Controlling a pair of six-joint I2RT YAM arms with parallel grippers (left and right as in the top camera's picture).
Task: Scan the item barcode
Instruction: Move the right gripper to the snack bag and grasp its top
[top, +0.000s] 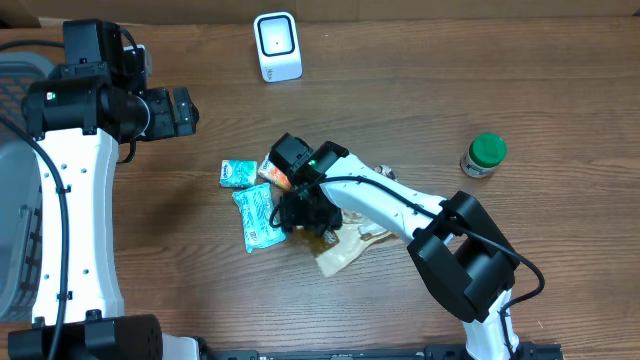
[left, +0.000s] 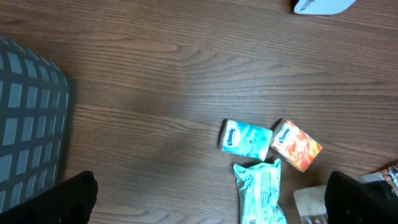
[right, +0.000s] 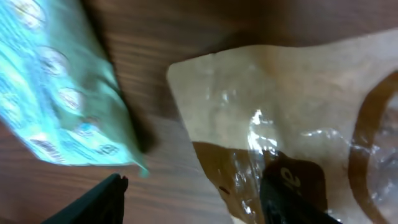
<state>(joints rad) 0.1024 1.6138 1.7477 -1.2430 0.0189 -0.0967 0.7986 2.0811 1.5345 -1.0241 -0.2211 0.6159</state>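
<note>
The white barcode scanner (top: 277, 45) stands at the back of the table; its edge (left: 323, 5) shows in the left wrist view. In the middle lie a small teal tissue pack (top: 237, 173) (left: 247, 137), an orange pack (top: 274, 172) (left: 296, 145), a long teal packet (top: 258, 216) (left: 260, 190) (right: 56, 93) and a beige and clear plastic bag (top: 350, 245) (right: 273, 106). My right gripper (top: 300, 212) (right: 193, 205) hangs low over the bag's left edge, open, one finger above the bag and the other above bare wood. My left gripper (top: 185, 110) (left: 205, 208) is wide open and holds nothing, left of the items.
A jar with a green lid (top: 484, 155) stands at the right. A grey mesh basket (top: 15, 200) (left: 31, 124) sits at the table's left edge, beside the left arm.
</note>
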